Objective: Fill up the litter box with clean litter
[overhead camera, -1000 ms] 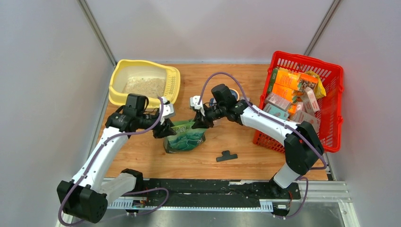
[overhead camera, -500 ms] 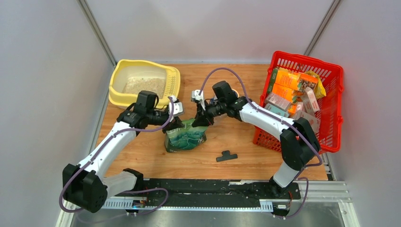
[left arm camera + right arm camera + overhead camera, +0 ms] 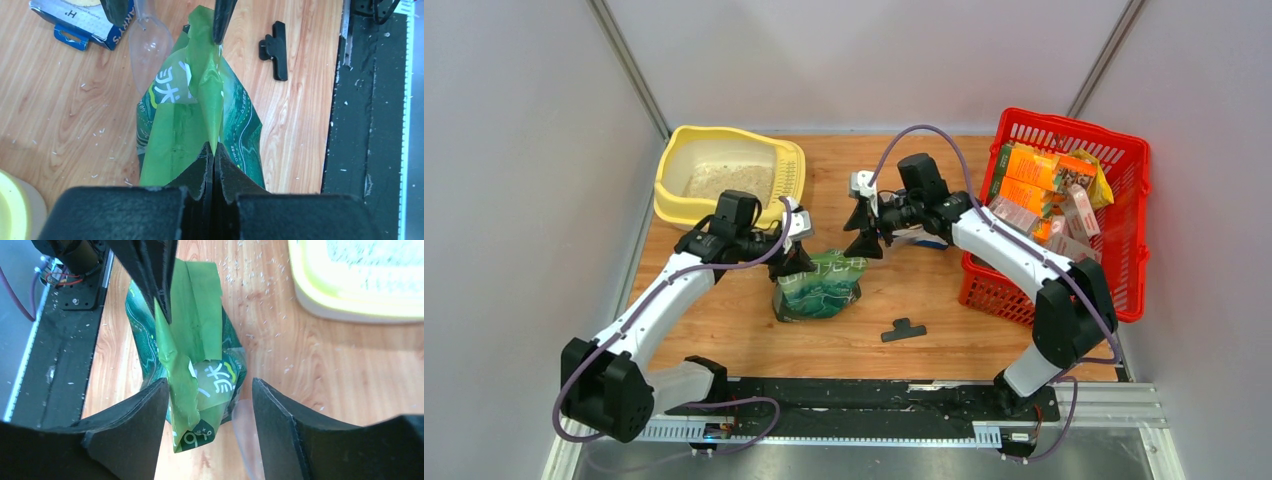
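Logging a pre-pour handover: my left gripper (image 3: 214,150) just clamped the litter pouch (image 3: 172,135); right gripper (image 3: 207,386) just opened, empty.

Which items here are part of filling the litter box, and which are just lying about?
Part of the job:
litter box, some litter already inside
green pouch, top pinched by the shut left tool
open right tool, near the pouch

Lying about:
black clip
clear scoop
blue-and-white carton
red basket of cartons
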Robot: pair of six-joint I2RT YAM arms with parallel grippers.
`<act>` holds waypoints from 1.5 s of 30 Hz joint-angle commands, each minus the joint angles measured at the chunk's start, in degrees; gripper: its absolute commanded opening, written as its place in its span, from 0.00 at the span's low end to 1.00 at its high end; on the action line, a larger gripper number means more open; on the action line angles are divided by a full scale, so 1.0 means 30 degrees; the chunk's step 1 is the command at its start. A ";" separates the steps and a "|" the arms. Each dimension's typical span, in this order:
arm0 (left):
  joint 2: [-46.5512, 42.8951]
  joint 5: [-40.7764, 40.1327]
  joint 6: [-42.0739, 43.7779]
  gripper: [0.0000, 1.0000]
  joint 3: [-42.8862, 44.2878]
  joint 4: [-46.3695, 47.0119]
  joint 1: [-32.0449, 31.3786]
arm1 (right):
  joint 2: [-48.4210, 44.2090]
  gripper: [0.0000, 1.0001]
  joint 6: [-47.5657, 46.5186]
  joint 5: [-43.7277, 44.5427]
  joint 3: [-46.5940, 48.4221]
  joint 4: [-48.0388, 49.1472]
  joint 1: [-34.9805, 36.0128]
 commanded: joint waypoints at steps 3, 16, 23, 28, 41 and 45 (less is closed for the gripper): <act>0.0589 0.1680 -0.2638 0.00 0.0396 0.0887 0.0208 | -0.1611 0.67 -0.4357 -0.0698 -0.0715 0.0853 0.0815; 0.1205 0.2852 -0.6798 0.00 -0.0249 0.3175 0.1263 | -0.1055 0.63 -0.6293 -0.0233 -0.2147 0.2988 0.2661; 0.1323 0.3555 -0.7592 0.00 -0.0483 0.3352 0.1790 | -0.1582 0.52 -0.4243 0.2551 -0.4289 0.8029 0.3833; 0.1148 0.3673 -0.7068 0.00 -0.0630 0.2915 0.1996 | -0.1583 0.47 -0.2195 0.3255 -0.4174 0.8823 0.3893; 0.1440 0.4493 -0.6099 0.00 -0.0337 0.1155 0.2377 | -0.2988 0.48 -0.2366 0.5073 -0.5318 0.9410 0.3688; 0.1615 0.4523 -0.6070 0.00 -0.0220 0.1097 0.2406 | -0.2697 0.38 -0.2543 0.4869 -0.5200 0.8678 0.3542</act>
